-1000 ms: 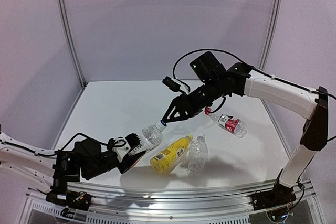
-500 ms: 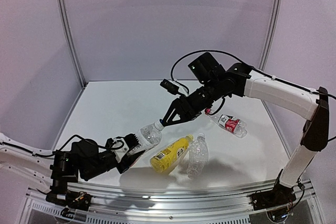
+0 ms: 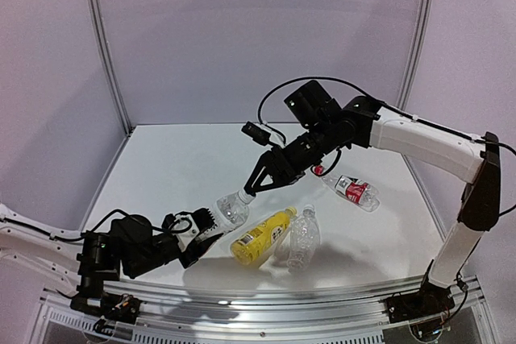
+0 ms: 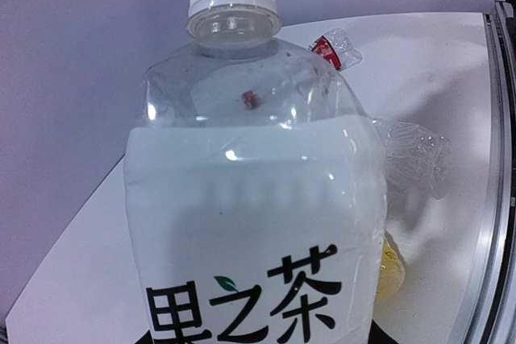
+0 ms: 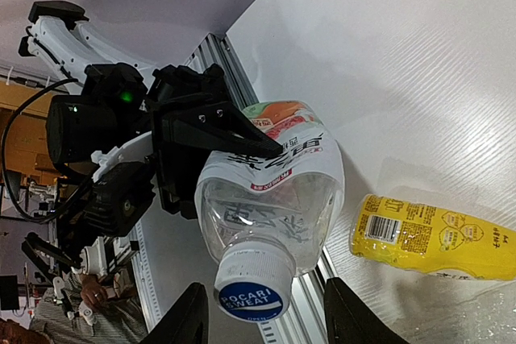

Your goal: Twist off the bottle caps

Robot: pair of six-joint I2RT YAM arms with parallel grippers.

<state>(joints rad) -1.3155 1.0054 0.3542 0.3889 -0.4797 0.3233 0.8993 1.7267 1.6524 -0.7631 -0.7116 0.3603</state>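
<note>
1. the left gripper [image 3: 196, 231] is clamped on the label end of the fruit-label bottle [image 3: 228, 211] and holds it off the table [image 3: 177, 167], tilted neck-up, away from its own wrist.
2. the cap [image 5: 253, 292] – white with a blue top – sits on that neck, at the far end from the left gripper.
3. the right gripper [image 3: 248, 189] comes down at a slant onto that end. its jaws are spread, and the two fingers [image 5: 189, 320] stand one on each side of the cap.
4. in the right wrist view a slim gap shows between each finger and the cap – no contact.
5. the yellow bottle [image 3: 262, 237] lies on the table just below the right gripper, near the held bottle's side.
6. the clear bottle [image 3: 301, 238] lies just beside the yellow one, on the side away from the left gripper.
7. the red-label bottle [image 3: 351, 188] lies under the right arm, behind its gripper, apart from the others.
</note>
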